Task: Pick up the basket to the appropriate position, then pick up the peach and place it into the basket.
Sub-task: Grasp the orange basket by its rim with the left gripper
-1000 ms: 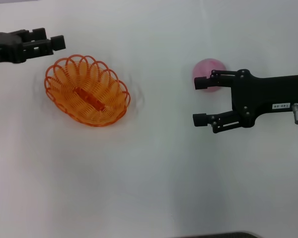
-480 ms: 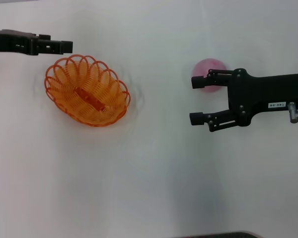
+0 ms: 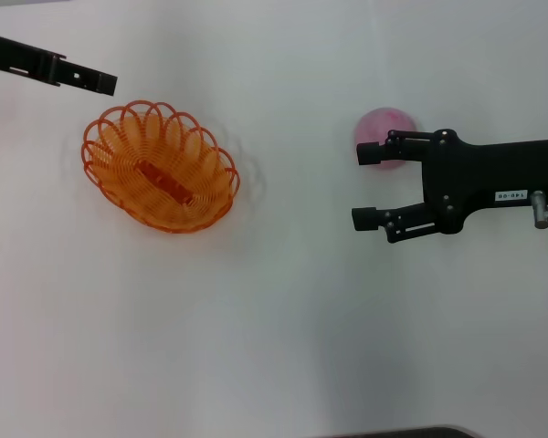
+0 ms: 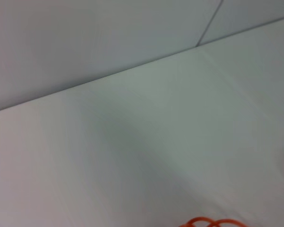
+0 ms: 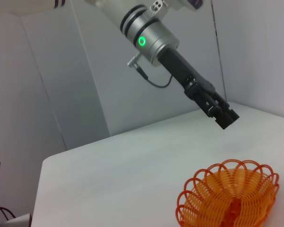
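Note:
The orange basket rests on the white table at the left and is empty. It also shows in the right wrist view, and a bit of its rim shows in the left wrist view. The pink peach lies on the table at the right, partly behind the upper finger of my right gripper. That gripper is open and empty, just nearer me than the peach. My left gripper hovers beyond the basket's far left rim, seen edge-on; it also shows in the right wrist view.
The white table spreads between and in front of the basket and the peach. A dark edge shows at the near side. Pale walls stand behind the table's far edge.
My left gripper has turned edge-on and shifted slightly down and back near the basket's far rim. My right gripper has barely moved. The basket and the peach are where they were.

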`<state>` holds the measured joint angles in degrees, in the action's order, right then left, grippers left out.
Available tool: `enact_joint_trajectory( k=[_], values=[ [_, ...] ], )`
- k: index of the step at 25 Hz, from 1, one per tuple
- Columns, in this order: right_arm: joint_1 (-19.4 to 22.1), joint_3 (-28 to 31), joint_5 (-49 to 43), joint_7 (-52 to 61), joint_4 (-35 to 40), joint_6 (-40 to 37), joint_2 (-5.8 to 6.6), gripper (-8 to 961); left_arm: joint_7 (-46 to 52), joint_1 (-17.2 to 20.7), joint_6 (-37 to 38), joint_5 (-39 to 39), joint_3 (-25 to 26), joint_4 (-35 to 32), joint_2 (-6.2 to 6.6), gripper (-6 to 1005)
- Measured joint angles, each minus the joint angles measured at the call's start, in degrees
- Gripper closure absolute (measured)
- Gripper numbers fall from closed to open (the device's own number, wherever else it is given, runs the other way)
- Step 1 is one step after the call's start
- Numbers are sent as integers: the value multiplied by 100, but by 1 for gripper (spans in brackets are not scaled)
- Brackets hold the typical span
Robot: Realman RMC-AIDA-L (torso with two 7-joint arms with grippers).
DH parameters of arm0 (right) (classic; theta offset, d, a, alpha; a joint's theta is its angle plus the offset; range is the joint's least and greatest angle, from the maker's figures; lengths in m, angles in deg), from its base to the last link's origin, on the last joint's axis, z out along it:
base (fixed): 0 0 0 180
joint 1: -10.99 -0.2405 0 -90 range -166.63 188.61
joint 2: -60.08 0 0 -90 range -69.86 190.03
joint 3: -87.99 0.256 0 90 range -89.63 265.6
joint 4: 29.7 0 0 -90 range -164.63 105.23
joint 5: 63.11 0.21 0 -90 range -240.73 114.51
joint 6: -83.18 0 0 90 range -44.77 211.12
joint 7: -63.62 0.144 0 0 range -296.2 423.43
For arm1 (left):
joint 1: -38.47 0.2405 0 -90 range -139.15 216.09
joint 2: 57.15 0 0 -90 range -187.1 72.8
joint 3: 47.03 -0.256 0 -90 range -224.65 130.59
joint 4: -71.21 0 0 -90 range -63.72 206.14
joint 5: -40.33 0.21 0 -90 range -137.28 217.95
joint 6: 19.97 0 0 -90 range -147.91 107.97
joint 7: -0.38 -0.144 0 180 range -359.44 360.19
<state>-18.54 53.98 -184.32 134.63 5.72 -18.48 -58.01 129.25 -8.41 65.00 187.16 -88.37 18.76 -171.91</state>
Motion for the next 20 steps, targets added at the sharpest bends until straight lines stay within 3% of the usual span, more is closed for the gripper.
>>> enact_joint_trajectory(
  k=[9,14,20],
  values=[
    [0,0,1,0,-62,169,-25,-5,708,-635,101,987,-585,54,96,155],
    [1,0,1,-2,-71,198,-43,-5,828,-991,148,1404,-752,401,110,153],
    [9,33,7,-44,-168,251,-47,-5,942,-1145,-29,1671,-885,722,88,154]
  ],
)
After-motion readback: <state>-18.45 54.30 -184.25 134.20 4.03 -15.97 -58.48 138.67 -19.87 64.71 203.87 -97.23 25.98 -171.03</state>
